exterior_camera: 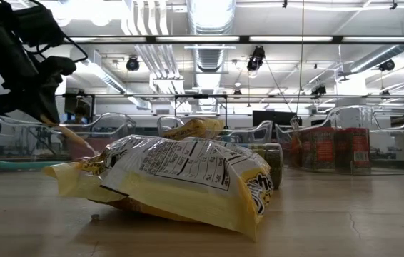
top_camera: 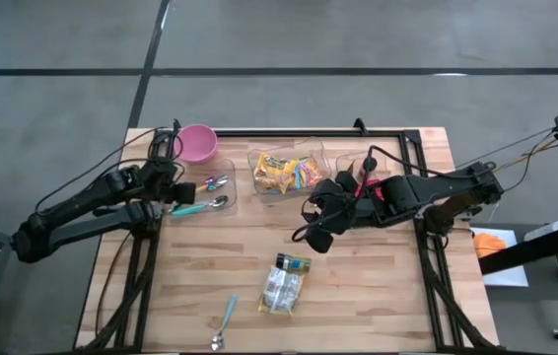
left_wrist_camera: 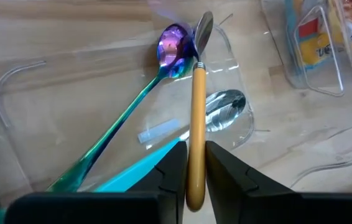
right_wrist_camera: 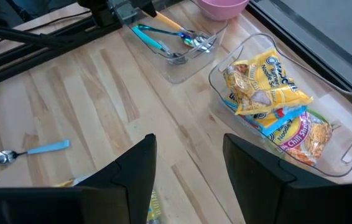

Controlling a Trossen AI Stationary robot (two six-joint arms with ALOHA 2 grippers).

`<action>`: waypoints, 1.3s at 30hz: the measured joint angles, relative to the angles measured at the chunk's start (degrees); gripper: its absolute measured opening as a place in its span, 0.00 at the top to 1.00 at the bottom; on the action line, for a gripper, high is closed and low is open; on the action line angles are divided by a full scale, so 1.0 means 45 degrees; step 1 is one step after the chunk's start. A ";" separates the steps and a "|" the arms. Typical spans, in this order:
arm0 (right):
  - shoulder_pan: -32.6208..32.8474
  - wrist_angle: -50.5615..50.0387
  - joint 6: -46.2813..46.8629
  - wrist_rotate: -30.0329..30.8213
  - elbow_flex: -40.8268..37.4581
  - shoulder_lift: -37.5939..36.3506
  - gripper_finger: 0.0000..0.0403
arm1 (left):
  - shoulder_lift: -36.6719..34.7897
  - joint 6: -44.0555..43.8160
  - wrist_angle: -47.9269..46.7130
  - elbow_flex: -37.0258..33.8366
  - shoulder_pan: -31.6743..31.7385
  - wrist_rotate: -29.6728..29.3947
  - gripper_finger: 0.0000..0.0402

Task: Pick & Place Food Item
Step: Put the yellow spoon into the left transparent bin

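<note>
The food item, a yellow and white snack packet (top_camera: 284, 286), lies flat on the wooden table, near the front; it fills the low view (exterior_camera: 180, 178). My right gripper (right_wrist_camera: 188, 143) hangs open above the table's middle (top_camera: 316, 235), with the packet nearer the front edge. My left gripper (left_wrist_camera: 194, 149) is over a clear tray (left_wrist_camera: 238, 134) at the back left and is shut on an orange-handled spoon (left_wrist_camera: 196, 93). An iridescent spoon (left_wrist_camera: 163, 62) and a teal-handled spoon (left_wrist_camera: 226, 106) lie in that tray. My left gripper pinches the spoon's orange handle (left_wrist_camera: 194, 171) near its free end between its two fingers. The fingers slant down from the table's left, and the handle runs on along them. The spoon tilts down toward the tray (exterior_camera: 73, 137). Whether its bowl (left_wrist_camera: 202, 31) touches anything, I cannot tell.
A pink bowl (top_camera: 197, 143) stands at the back left. A clear bin (top_camera: 289, 170) of yellow snack packets (right_wrist_camera: 263, 81) sits at the back middle. A blue-handled spoon (top_camera: 225, 318) lies near the front edge. Bare wood lies between tray and packet.
</note>
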 joint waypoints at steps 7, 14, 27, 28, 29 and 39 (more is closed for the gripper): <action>0.0000 0.0000 0.0000 -0.0014 0.0000 0.0000 0.55 | 0.0000 -0.0017 -0.0372 0.0000 0.0000 0.0140 0.85; 0.0000 0.0001 -0.0005 -0.0011 0.0000 0.0000 0.55 | 0.0031 0.0003 -0.0454 0.0000 0.0000 0.0253 0.88; 0.0000 0.0000 -0.0009 -0.0014 0.0000 0.0000 0.55 | 0.2049 0.1314 -0.0658 0.0171 -0.0015 0.0598 0.92; 0.0000 0.0000 -0.0008 -0.0013 0.0000 0.0000 0.55 | 0.2207 0.1410 -0.0658 0.0234 -0.0015 0.0529 0.92; 0.0000 0.0000 -0.0007 -0.0014 0.0000 0.0000 0.55 | 0.2372 0.1507 -0.0653 0.0284 -0.0015 0.0469 0.92; 0.0000 0.0000 -0.0032 -0.0024 -0.0002 0.0000 0.55 | 0.4527 0.3123 -0.1125 0.1168 -0.0024 0.0226 0.92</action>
